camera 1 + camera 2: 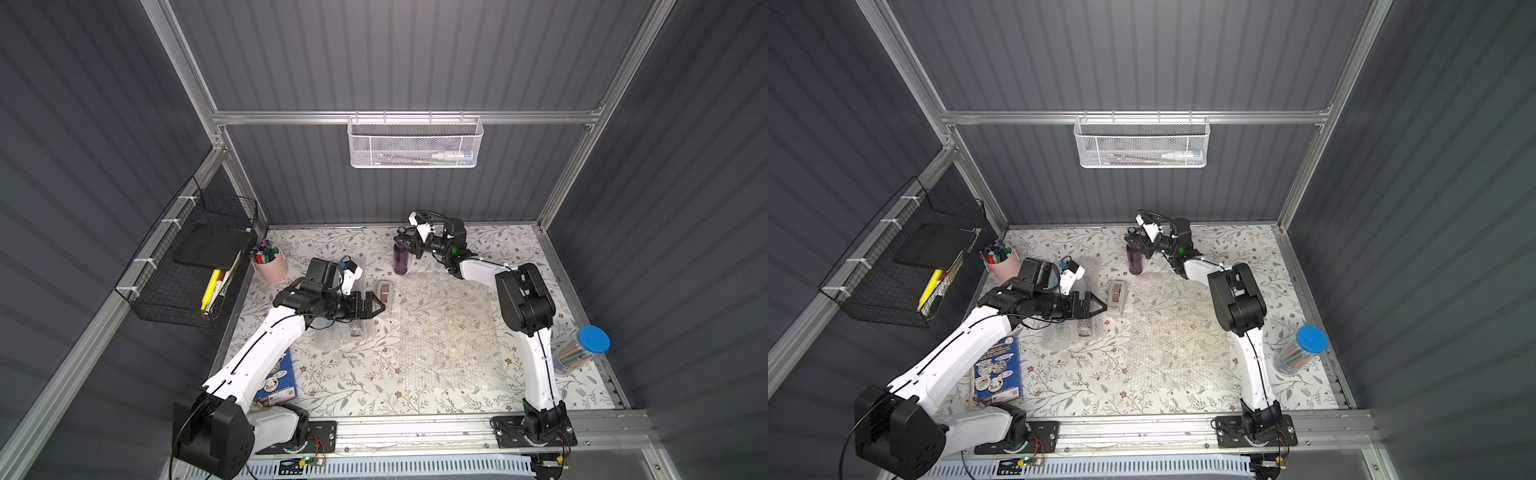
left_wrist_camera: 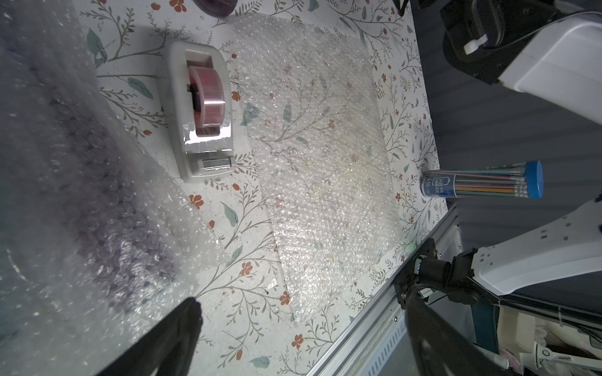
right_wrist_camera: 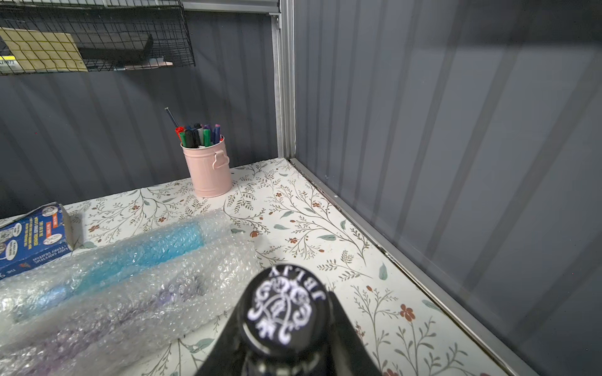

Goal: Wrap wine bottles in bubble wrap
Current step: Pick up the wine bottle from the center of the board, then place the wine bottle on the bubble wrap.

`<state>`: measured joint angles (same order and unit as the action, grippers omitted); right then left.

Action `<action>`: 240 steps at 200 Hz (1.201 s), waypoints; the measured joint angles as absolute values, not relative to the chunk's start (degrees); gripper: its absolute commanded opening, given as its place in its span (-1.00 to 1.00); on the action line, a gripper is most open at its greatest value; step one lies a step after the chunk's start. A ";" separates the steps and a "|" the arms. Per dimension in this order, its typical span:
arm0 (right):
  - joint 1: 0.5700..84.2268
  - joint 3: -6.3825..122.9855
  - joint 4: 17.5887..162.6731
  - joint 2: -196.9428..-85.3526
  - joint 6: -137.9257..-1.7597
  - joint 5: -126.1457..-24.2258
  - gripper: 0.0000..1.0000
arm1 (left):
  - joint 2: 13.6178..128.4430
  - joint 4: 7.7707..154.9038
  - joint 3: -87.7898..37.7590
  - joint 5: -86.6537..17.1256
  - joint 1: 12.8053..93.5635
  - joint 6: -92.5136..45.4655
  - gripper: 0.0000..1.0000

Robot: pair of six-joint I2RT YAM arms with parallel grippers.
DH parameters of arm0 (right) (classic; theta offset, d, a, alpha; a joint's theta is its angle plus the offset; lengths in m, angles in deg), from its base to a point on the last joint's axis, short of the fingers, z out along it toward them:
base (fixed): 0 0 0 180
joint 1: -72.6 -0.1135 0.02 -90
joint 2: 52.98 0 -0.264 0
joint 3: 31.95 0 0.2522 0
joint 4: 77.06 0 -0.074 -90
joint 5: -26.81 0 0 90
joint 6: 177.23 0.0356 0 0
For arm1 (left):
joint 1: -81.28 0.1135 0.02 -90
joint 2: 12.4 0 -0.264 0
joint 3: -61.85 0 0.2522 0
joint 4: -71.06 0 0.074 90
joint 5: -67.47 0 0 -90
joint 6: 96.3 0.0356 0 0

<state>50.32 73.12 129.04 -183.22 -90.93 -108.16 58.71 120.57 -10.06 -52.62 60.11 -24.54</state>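
1. Cap of the unwrapped purple bottle sits closest to the lens in the right wrist view. The right gripper is closed on it, fingers against both sides of the cap. The bottle stands upright on the surface, its cap held by this gripper.
2. Bubble wrap sheet is the biggest loose item and lies flat. Its far edge is near the base of the bottle under the right gripper, and its side edge is near the left gripper's tips.
3. Wrapped blue bottle and wrapped purple bottle lie side by side in bubble wrap. They are under the left gripper and wrist, well apart from the right gripper.
4. Left gripper has its jaws spread wide with nothing between them. It hovers above the wrapped pair, tips aimed toward the flat sheet.
5. Tape dispenser is just beside the left gripper's fingertips, between them and the sheet, with no contact visible.
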 measured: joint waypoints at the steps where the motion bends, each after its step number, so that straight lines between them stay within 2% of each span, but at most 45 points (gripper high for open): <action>1: 50.32 73.12 129.04 -183.22 -90.93 -108.14 -0.64 | 58.71 120.57 -10.06 -52.62 60.11 -24.54 0.99; 26: 50.27 73.12 129.19 -183.11 -91.15 -107.33 -0.76 | 58.71 120.59 -10.06 -52.62 60.11 -24.54 0.99; 72: 50.54 72.22 126.35 -179.31 -92.88 -104.33 -0.85 | 58.71 120.57 -10.06 -52.84 60.11 -24.54 0.99; 104: 52.31 68.35 125.21 -169.86 -94.87 -103.87 -0.88 | 58.71 120.78 -10.13 -53.28 60.14 -24.43 0.99; 141: 56.35 57.84 120.75 -153.47 -100.13 -103.90 -0.88 | 58.69 121.13 -10.15 -54.37 60.36 -23.65 0.99; 161: 57.20 51.13 112.23 -143.53 -104.85 -103.50 -0.87 | 58.69 120.94 -10.15 -55.33 60.36 -23.65 0.99; 182: 56.66 46.93 96.97 -134.08 -110.93 -101.84 -0.88 | 58.71 119.91 -10.15 -56.71 60.36 -23.71 0.99; 209: 55.87 43.50 77.13 -122.54 -118.03 -96.14 -0.88 | 59.28 117.44 -10.15 -58.63 60.33 -23.91 0.99; 240: 53.84 41.51 60.62 -112.90 -123.13 -88.81 -0.88 | 61.82 115.50 -10.15 -60.29 60.33 -23.91 0.99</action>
